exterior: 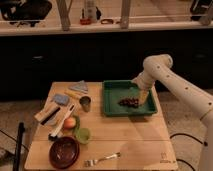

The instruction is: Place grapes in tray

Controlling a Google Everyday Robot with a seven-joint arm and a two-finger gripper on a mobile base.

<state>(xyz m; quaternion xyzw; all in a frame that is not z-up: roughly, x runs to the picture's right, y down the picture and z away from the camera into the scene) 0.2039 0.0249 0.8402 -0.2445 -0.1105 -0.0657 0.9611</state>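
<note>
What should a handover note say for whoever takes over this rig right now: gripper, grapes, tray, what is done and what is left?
Gripper: over the right side of the tray, just right of the grapes; nothing visibly in it.
Grapes: lying on the tray floor, near its middle.
Tray: on the far right part of the wooden table.
Done: the grapes are in the tray.
Left: probably only lifting the arm clear of the tray without nudging the bunch.
</note>
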